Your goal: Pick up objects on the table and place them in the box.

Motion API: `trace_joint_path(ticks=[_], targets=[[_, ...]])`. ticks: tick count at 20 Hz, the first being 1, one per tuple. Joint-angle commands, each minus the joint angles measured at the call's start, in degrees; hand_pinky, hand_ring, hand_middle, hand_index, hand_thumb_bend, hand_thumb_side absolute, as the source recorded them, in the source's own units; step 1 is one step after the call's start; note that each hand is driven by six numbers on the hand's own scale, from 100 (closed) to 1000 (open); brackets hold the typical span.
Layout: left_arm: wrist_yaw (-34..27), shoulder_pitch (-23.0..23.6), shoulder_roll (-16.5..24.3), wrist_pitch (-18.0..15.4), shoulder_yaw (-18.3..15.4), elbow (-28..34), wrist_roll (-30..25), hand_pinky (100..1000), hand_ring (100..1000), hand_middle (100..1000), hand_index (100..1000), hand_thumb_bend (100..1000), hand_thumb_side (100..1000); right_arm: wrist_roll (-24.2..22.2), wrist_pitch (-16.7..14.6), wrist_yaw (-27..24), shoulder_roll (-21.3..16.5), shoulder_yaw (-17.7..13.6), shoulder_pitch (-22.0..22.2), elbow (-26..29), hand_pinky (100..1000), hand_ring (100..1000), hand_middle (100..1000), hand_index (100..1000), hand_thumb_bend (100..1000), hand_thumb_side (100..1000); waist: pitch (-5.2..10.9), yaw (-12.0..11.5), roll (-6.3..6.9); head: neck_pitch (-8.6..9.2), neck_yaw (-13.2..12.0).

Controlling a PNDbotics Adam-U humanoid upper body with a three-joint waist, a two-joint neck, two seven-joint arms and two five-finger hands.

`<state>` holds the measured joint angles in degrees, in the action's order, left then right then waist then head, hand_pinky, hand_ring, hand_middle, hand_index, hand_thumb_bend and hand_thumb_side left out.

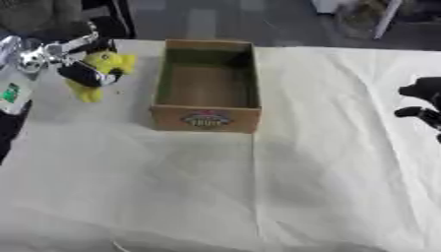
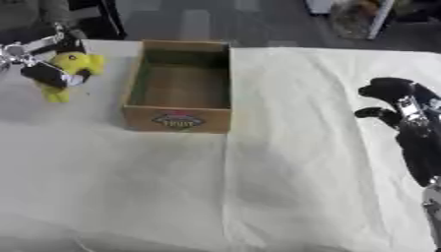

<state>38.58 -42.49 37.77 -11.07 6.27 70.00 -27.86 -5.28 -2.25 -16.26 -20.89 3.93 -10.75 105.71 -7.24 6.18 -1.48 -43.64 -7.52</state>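
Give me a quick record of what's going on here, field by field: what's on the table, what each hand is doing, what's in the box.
surface: table under a pale cloth
box: cardboard box, open top, nothing seen inside
toy: yellow toy, left of the box, held above the cloth
left hand: left hand, fingers curled round the toy
right hand: right hand, at the right edge, holding nothing, fingers curled
task state: toy not yet in the box

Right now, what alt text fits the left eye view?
The left hand holds a yellow toy with curled fingers, left of an open cardboard box on a white cloth. The right hand shows at the right edge.
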Motion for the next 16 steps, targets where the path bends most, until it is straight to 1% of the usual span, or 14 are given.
trace_joint_path(ticks=[1,5,7,11,16], targets=[[-0.8,-3.0,-0.7,0.0,-0.2,0.7,1.6,593,396,290,592,100,237,-0.6,0.0,0.0,-0.8,0.3,-0.6,0.4,628,804,651,730,100,641,0.94,1.3,0.03,-0.18,-1.1],[1.7,-8.5,-6.3,0.9,1.1,-3.8,5.1,591,395,289,590,100,235,-1.2,0.1,-0.1,-0.6,0.8,-1.1,0.5,628,804,651,730,100,642,0.5,2.8,0.06,0.11,-1.7],[3.6,-10.2,-8.5,0.6,1.2,-6.0,7.1,589,394,288,589,100,234,-1.3,0.2,0.0,-0.6,0.9,-1.3,0.5,628,804,651,730,100,643,0.24,3.5,0.12,0.35,-1.9],[7.3,-11.5,-10.9,0.0,1.1,-8.5,11.2,590,397,295,592,100,233,-1.6,0.2,0.1,-0.5,1.2,-1.6,0.6,629,804,651,730,100,646,-0.17,4.8,0.29,0.63,-2.3],[10.3,-11.4,-12.7,0.2,1.5,-11.6,16.2,591,405,305,603,100,232,-1.8,0.3,0.1,-0.4,1.4,-1.9,0.5,629,804,651,730,100,648,-0.45,5.8,0.32,0.82,-2.6]])
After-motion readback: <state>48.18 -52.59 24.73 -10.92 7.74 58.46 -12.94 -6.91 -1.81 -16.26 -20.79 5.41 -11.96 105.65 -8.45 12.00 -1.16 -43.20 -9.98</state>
